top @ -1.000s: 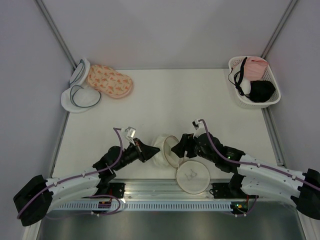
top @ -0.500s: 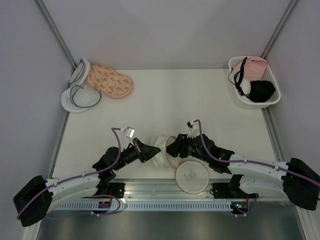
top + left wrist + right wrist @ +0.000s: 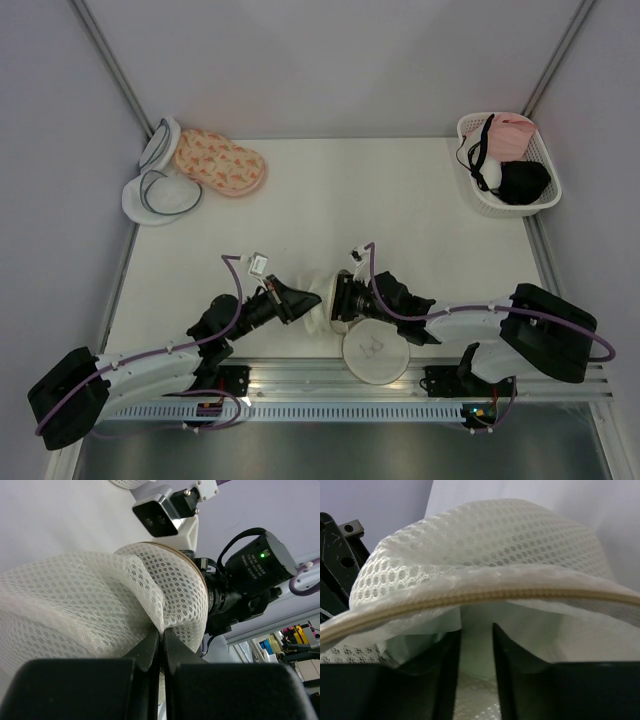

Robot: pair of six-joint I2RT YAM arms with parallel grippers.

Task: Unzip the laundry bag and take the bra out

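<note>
White table surface (image 3: 380, 200) fills the enclosure between plain pale walls. All positions below are given relative to the round white mesh laundry bag with a tan zip rim (image 3: 318, 298), which sits at the near edge of the table between my two arms.

1. Laundry bag (image 3: 100, 595): unzipped. Its domed half stands on edge, and its flat round lid half (image 3: 375, 350) lies on the near right side of the dome.
2. My left gripper (image 3: 161, 635): on the left side of the laundry bag, jaws fully closed on a fold of its mesh. No change from one second ago.
3. My right gripper (image 3: 476, 630): one second ago it stood just right of the laundry bag, jaws wide. It has since advanced left, and its fingers (image 3: 505, 670) now reach under the tan rim (image 3: 470, 597) into the open mouth. The jaw gap has narrowed to about half.
4. Pale mint-white bra (image 3: 405, 647): inside the laundry bag. Its fabric shows between my right fingers. I cannot tell whether the jaws pinch it.
5. Lid half: shifted slightly left since the earlier frame.
6. Far left of the laundry bag: pink flower-patterned oval pouch (image 3: 220, 162). Far right: white slatted plastic basket (image 3: 482, 203).
</note>
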